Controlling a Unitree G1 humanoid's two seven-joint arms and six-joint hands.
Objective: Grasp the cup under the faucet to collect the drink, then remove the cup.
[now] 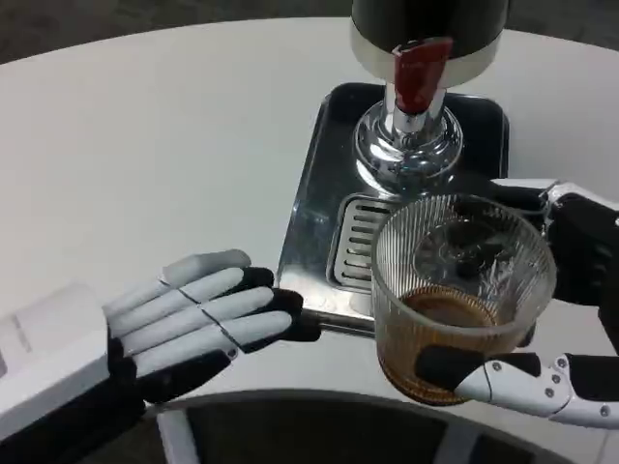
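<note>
A ribbed clear glass cup [455, 290] with brown drink in its bottom is lifted toward the camera, in front of the drip tray. My right hand [551, 319] grips it from the right, fingers wrapped around its side and base. The dispenser's chrome faucet [408, 135] with a red tap handle [421, 70] stands behind the cup on a steel drip tray [309, 193]. My left hand [193, 314] is held above the table left of the tray, fingers straight and spread, fingertips near the tray's front left corner, holding nothing.
The round white table [145, 145] stretches to the left and back. The dark dispenser body [430, 19] rises at the top. The table's front edge runs just below both hands.
</note>
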